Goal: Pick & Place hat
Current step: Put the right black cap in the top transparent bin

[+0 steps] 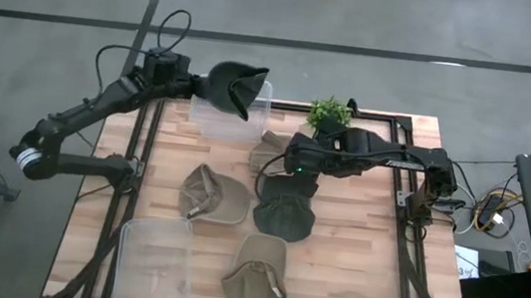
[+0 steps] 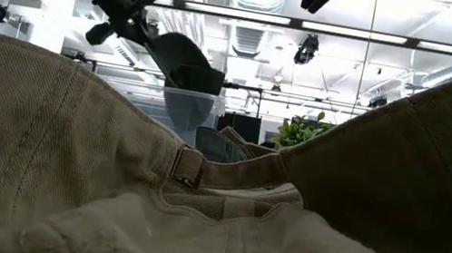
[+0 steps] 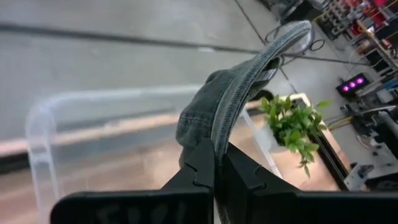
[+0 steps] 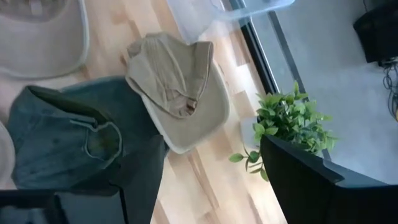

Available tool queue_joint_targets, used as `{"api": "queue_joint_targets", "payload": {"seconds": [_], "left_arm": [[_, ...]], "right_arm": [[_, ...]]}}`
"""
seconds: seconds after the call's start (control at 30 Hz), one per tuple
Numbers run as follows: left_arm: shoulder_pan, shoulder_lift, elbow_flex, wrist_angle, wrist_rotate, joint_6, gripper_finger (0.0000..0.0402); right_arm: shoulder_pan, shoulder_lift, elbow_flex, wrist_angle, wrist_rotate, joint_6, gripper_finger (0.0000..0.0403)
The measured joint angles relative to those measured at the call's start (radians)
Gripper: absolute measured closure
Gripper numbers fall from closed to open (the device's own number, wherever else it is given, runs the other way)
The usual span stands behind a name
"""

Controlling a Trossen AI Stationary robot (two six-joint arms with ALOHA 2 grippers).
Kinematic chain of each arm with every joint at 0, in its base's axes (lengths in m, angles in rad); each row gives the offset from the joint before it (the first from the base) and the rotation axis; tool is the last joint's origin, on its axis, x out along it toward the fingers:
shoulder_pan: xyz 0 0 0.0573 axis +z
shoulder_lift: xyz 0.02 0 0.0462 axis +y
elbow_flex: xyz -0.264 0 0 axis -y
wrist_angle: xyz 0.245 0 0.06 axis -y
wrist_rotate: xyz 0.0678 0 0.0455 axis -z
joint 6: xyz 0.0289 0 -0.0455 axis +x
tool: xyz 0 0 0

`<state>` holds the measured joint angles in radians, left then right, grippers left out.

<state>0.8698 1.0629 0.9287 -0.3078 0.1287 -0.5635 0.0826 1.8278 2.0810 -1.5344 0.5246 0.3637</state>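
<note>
Dark hat (image 1: 234, 87) pinched btwn left fingers (image 3: 199, 168), above bin (image 1: 211, 120)

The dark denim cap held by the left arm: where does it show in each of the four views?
High view: the dark denim cap hangs from the left gripper over the far clear plastic bin.
Low view: upper centre, above that bin.
Left wrist view: centre, its brim pinched between the fingers.
Right wrist view: not in it.
Shared landmark: the small green potted plant, seen in all four.

No readable text, labels or numbers.
</note>
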Motion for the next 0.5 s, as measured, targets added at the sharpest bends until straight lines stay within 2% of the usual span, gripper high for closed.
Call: {"api": "queue_joint_targets", "payload": {"seconds": [0.23, 0.5], "left_arm": [[0.001, 0.061, 0.000, -0.063, 0.071, -0.100, 0.0392], [0.001, 0.113, 0.000, -0.197, 0.041, -0.093, 0.0343]], "right_arm": [[0.010, 0.000, -0.038, -0.003, 0.000, -0.006, 0.0149], [0.020, 0.000, -0.040, -0.003, 0.000, -0.008, 0.0142]]}}
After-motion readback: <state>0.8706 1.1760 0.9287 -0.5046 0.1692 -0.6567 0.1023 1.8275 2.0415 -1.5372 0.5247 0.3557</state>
